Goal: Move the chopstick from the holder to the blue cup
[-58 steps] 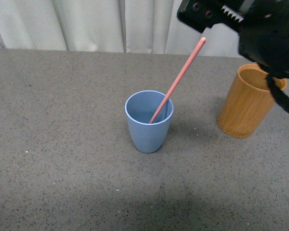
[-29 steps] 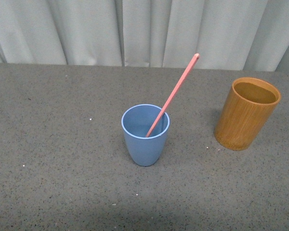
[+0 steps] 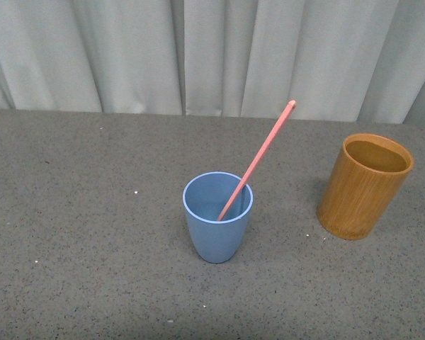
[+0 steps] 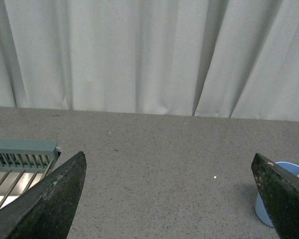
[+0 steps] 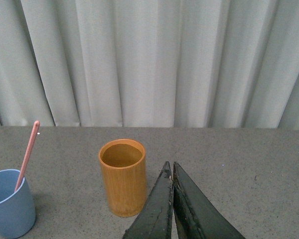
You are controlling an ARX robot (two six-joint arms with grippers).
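While both arms are kept out of the front view:
Chopstick (image 3: 256, 160): seen leaning in the blue cup (image 3: 217, 227), tip past the rim toward the holder (image 3: 363, 186).
Holder: upright, apart from the cup.
Left gripper (image 4: 172, 196): fingers spread wide.
Right gripper (image 5: 171, 172): fingers pressed together, nothing held.
Table (image 3: 78, 212): bare around both.

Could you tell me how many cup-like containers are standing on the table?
2. The blue cup stands mid-table with the chopstick leaning in it; the holder stands apart to its right, apparently empty.
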